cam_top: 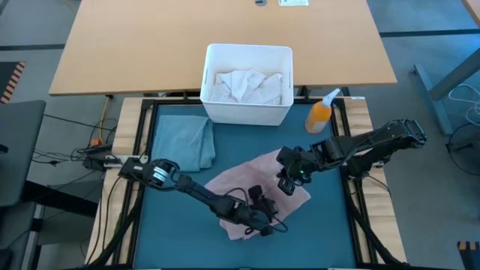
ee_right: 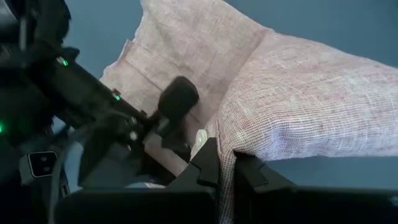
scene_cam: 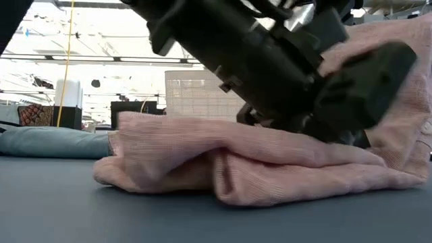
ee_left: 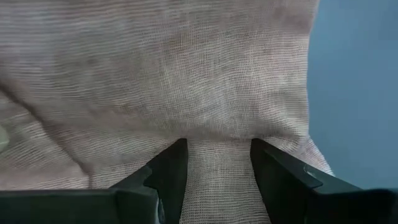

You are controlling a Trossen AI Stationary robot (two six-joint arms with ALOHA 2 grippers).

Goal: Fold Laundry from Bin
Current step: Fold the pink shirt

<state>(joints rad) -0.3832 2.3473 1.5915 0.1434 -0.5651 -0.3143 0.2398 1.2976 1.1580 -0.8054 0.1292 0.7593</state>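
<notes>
1. Near the bench's front middle, the left pincer (cam_top: 264,222) rests low on the pink shirt (cam_top: 255,180), its fingers (ee_left: 168,177) apart with a ridge of the cloth between them
2. Just beyond it, the right pincer (cam_top: 288,185) is clamped on the shirt's right edge, lifting that flap off the mat (cam_top: 172,225)
3. Below the lifted flap, the rest of the shirt lies bunched in soft folds on the mat
4. Left of the shirt, a grey-blue garment (cam_top: 184,141) lies folded on the mat
5. Behind the mat stands the bin (cam_top: 247,112), white cloth (cam_top: 247,85) heaped inside
6. Right of the bin stands an orange spray bottle (cam_top: 321,112)
</notes>
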